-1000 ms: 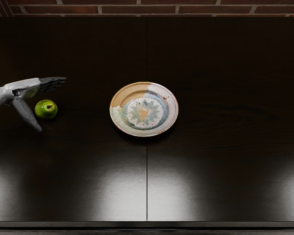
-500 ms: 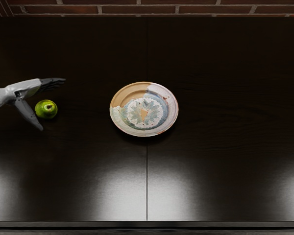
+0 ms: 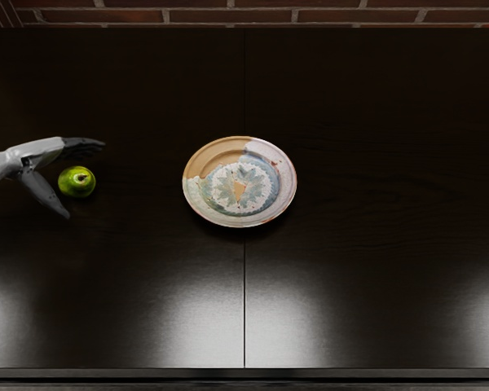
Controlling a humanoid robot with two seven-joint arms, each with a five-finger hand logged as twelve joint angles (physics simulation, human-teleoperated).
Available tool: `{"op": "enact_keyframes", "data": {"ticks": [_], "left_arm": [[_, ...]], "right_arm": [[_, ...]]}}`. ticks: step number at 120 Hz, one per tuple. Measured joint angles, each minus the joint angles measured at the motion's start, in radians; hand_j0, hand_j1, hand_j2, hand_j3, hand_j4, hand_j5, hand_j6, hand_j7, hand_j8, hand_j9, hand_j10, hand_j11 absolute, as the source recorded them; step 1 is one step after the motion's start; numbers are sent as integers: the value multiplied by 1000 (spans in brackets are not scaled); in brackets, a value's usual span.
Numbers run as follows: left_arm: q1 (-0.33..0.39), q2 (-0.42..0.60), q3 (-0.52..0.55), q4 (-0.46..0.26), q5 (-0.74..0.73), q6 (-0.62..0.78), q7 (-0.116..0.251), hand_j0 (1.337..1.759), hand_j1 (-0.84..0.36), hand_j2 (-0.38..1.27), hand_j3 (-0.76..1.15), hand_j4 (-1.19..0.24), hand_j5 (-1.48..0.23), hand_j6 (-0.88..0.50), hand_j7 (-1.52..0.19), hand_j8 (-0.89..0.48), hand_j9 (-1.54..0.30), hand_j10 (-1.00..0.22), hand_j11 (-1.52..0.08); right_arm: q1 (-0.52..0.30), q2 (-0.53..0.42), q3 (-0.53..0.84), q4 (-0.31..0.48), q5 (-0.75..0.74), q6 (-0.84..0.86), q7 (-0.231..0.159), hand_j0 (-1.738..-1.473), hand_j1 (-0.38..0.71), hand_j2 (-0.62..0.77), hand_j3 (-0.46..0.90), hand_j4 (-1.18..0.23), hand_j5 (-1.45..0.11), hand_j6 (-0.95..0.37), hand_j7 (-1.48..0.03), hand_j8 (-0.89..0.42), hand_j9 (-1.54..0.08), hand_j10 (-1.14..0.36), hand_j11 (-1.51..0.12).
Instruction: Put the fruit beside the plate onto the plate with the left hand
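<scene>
A green apple point(image 3: 77, 181) sits on the dark table, well to the left of the patterned plate point(image 3: 197, 163). My left hand point(image 3: 65, 173) comes in from the left edge and is open around the apple. Its dark fingers point(image 3: 83, 147) stretch out just behind the fruit and its thumb point(image 3: 44, 193) angles down on the fruit's near-left side. The hand looks close to the apple but has no hold on it. The plate holds nothing. The right arm is out of view.
A brick wall point(image 3: 244, 13) runs along the table's far edge. A seam point(image 3: 244, 293) splits the tabletop down the middle. Bright reflections lie on the near part of the table.
The left hand has dropped slightly and drawn its fingers closer over the apple. The apple and plate have not moved.
</scene>
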Motion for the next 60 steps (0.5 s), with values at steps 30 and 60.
{"op": "enact_keyframes", "data": {"ticks": [30, 60], "left_arm": [[0, -23, 4, 11, 1, 18, 0, 1658, 166, 36, 0, -163, -203, -164, -203, -163, -203, -161, -203], [-12, -27, 17, 22, 3, 48, 0, 1658, 160, 37, 0, -167, -210, -169, -209, -168, -209, -166, -209]], "right_arm": [[0, 0, 0, 0, 0, 0, 0, -1658, -320, -5, 0, -24, -31, -24, -31, -24, -31, -24, -31], [0, 0, 0, 0, 0, 0, 0, -1658, -320, -5, 0, -24, -31, -24, -31, -24, -31, -24, -31]]}}
